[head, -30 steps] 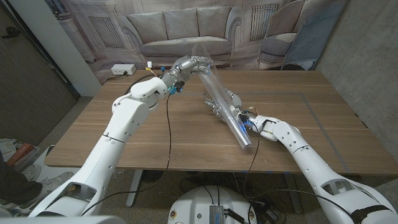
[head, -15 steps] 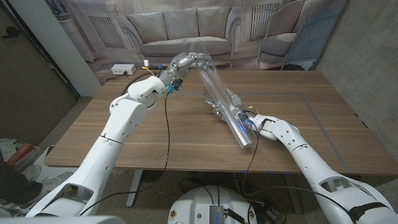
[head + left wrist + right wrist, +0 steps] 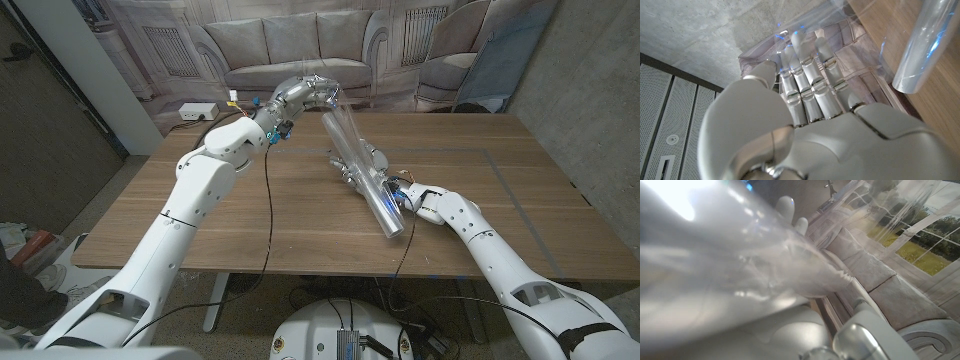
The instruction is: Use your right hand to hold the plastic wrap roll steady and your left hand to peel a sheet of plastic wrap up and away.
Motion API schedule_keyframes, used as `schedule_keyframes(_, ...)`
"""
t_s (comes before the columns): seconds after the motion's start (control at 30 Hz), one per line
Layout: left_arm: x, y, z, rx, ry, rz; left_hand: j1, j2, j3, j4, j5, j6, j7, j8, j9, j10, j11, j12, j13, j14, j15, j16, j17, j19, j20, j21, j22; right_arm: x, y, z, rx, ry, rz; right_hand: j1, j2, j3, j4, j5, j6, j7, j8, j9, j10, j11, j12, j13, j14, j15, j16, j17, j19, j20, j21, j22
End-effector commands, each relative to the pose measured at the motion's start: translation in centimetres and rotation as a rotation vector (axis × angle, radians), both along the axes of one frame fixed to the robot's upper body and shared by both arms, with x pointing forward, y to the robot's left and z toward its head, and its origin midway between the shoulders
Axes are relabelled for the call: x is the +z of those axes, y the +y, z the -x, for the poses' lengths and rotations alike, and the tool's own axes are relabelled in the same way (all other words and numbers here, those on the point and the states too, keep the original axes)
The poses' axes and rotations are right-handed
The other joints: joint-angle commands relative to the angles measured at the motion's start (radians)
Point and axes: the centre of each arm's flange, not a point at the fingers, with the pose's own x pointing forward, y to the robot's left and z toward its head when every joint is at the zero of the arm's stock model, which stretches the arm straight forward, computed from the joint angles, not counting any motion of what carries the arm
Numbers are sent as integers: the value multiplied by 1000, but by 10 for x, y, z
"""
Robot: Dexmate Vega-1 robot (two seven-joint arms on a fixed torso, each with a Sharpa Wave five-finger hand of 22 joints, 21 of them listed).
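Wooden table (image 3: 250, 215) under a sofa backdrop (image 3: 300, 50), plastic wrap roll (image 3: 365, 175) held slantwise right of centre on top of right hand (image 3: 372, 170), finger state impossible to tell; at 12 o'clock, left hand (image 3: 305, 93) raised, fingers pressed together, pinching the sheet (image 3: 335, 125).

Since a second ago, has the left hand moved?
Yes. The left hand has risen slightly, toward the sofa backdrop beyond the table's far edge, pulling the wrap with it.
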Motion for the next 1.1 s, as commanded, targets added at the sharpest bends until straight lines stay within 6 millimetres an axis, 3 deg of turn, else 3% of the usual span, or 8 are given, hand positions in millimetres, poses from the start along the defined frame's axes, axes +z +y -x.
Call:
schedule_keyframes(0.03,11,-2,5,-19,-35,-4,6,0,10,1,5,27,22,13,122,38,-32,-5,0,6,-16,-1,6,-6,-26,8,3,4,-1,0,-1,-7,-6,-8,-4,-1,3,5,7,1,-2,5,2,7,5,3,4,3,1,2,28,-40,-2,0)
schedule_keyframes(0.47,18,-4,14,-40,-77,-9,3,-2,14,2,6,27,21,13,125,39,-32,-8,6,9,-16,-5,15,-12,-28,20,1,14,-1,1,1,-26,4,-10,-3,1,3,5,8,1,-4,5,2,8,6,2,3,4,1,1,29,-41,-4,-2)
schedule_keyframes(1.1,34,0,25,-39,-136,19,1,-7,22,2,8,28,20,10,126,42,-31,-15,12,13,-16,-12,29,-19,-30,40,-1,15,-2,0,-15,-15,10,-13,-2,2,2,5,9,1,-6,6,2,9,6,1,3,5,1,1,30,-41,-6,-6)
